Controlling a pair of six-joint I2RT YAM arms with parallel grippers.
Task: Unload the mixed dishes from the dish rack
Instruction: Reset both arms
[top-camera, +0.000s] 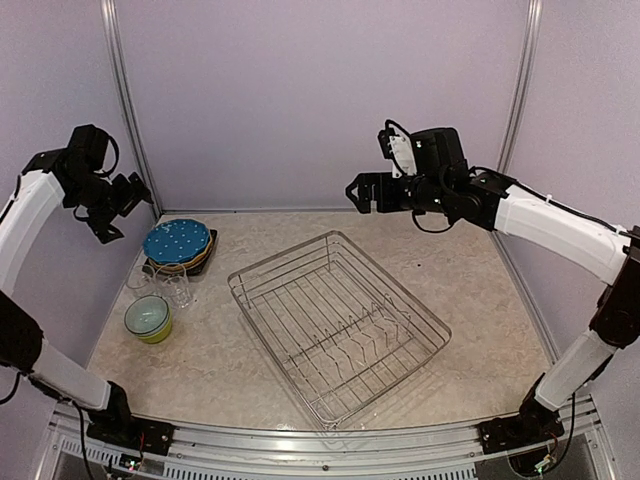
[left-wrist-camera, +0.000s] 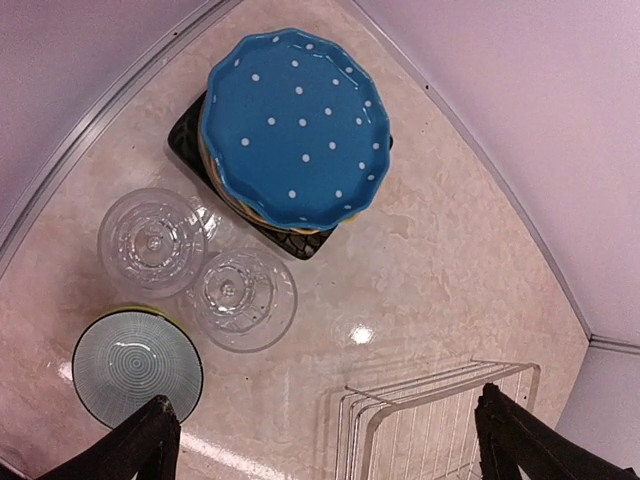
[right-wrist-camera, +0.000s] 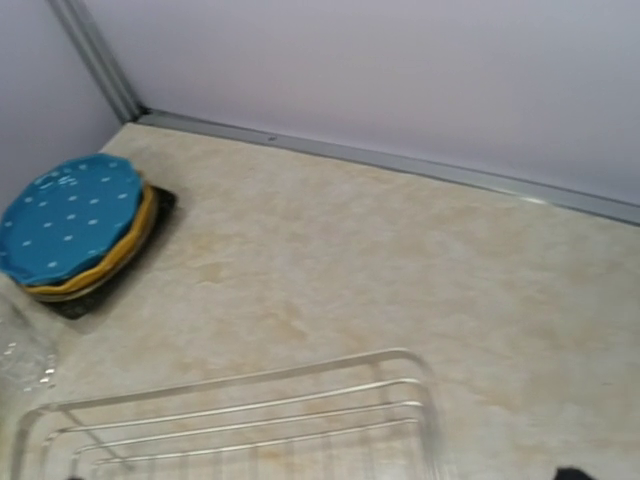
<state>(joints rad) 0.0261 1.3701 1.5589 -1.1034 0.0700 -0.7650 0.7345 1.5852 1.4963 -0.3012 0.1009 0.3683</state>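
The silver wire dish rack (top-camera: 340, 325) lies empty at the table's middle; a corner shows in the left wrist view (left-wrist-camera: 414, 399) and the right wrist view (right-wrist-camera: 291, 373). At far left a blue-dotted plate (top-camera: 177, 241) (left-wrist-camera: 296, 128) tops a stack on the black square plate (left-wrist-camera: 190, 140), with an orange plate edge (right-wrist-camera: 135, 245) between them. Two clear glasses (left-wrist-camera: 152, 242) (left-wrist-camera: 240, 297) stand beside it. The pale-blue bowl (left-wrist-camera: 137, 365) sits nested in the lime bowl (top-camera: 155, 335). My left gripper (top-camera: 115, 205) (left-wrist-camera: 330, 445) is open and empty, high above the glasses. My right gripper (top-camera: 365, 192) is open and empty, high over the rack's far end.
Lilac walls with metal corner posts (top-camera: 125, 90) enclose the table on three sides. A metal rail (top-camera: 300, 440) runs along the near edge by the arm bases. The beige tabletop (top-camera: 480, 300) lies to the right of the rack.
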